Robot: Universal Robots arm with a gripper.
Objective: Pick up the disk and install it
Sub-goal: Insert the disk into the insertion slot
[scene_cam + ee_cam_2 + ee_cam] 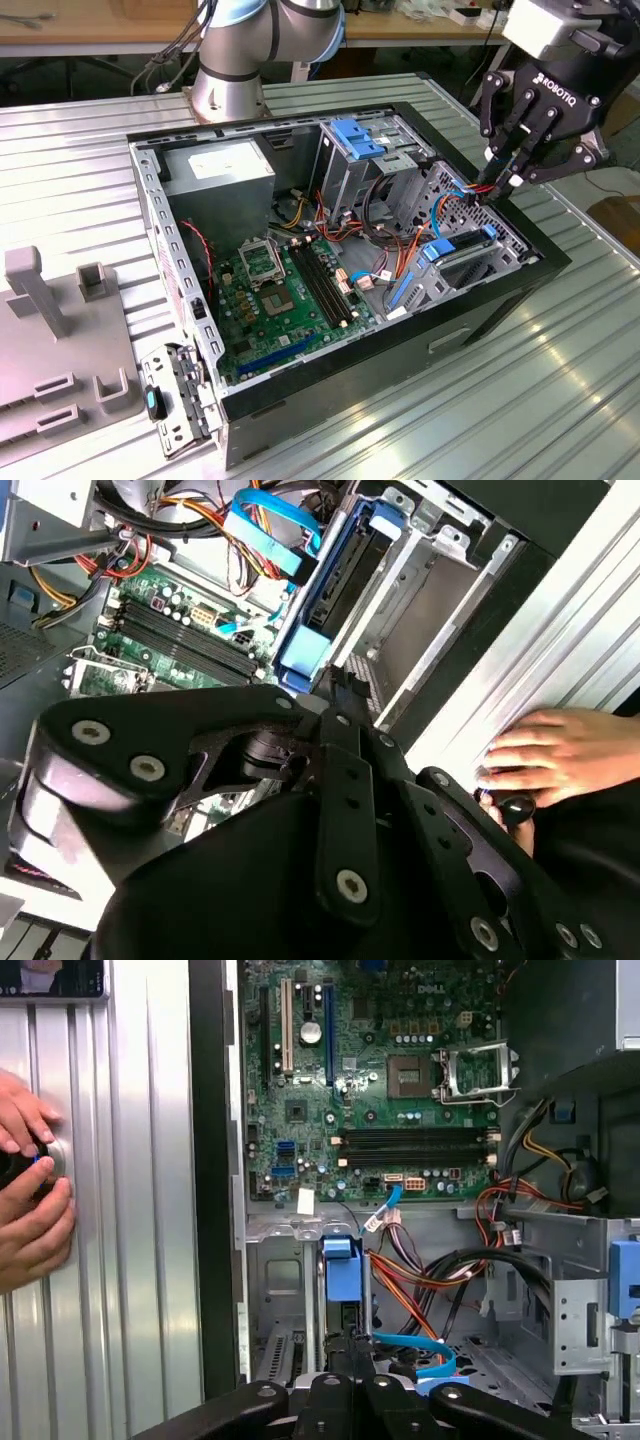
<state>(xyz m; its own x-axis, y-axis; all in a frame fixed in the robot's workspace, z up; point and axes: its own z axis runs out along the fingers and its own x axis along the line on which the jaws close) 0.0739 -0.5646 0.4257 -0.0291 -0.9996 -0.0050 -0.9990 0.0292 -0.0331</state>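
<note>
Gripper (507,180), fingers drawn together, hangs just above the near end of the disk (345,575), which stands on edge in the bay (430,590), long axis running away from it.

A robotics workshop (or lab): opened computer case (400,370) on a ribbed metal table (500,420) beside the arm (260,40)
</note>
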